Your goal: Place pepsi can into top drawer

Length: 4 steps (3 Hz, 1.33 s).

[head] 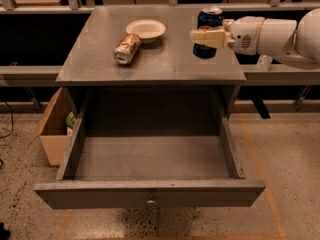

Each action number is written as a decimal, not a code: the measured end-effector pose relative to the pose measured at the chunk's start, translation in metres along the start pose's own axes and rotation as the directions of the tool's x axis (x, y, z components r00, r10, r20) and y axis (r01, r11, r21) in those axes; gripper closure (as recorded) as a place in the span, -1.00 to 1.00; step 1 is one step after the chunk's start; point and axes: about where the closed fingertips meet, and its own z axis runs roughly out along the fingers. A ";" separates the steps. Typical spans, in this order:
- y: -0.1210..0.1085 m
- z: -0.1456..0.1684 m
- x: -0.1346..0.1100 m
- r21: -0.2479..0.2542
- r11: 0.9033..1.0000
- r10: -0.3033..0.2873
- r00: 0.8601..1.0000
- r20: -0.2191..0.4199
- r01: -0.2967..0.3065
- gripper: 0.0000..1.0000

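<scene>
The pepsi can (210,20), dark blue with a silver top, is upright over the right side of the grey cabinet top (170,59). My gripper (203,36) reaches in from the right and is shut on the can, with a cream finger (212,35) across its front. The top drawer (150,193) is pulled wide open below the cabinet top. Its inside is bare and a small knob (150,201) sits at the middle of its front panel. The can is behind and above the drawer's right rear corner.
A brown-gold can (126,49) lies on its side left of centre on the top, next to a white bowl (146,30). A cardboard box (52,129) stands on the floor left of the cabinet. My white arm (280,36) spans the right side.
</scene>
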 end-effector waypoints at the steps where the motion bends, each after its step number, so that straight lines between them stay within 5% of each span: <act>1: 0.049 -0.003 0.021 -0.068 0.998 -0.011 1.000 -0.007 0.010 1.00; 2: 0.089 0.007 0.056 -0.117 0.990 -0.085 0.996 -0.032 0.081 1.00; 3: 0.089 0.007 0.055 -0.117 0.990 -0.085 0.996 -0.032 0.081 1.00; 4: 0.105 0.010 0.081 -0.122 0.992 -0.038 0.999 -0.037 0.033 1.00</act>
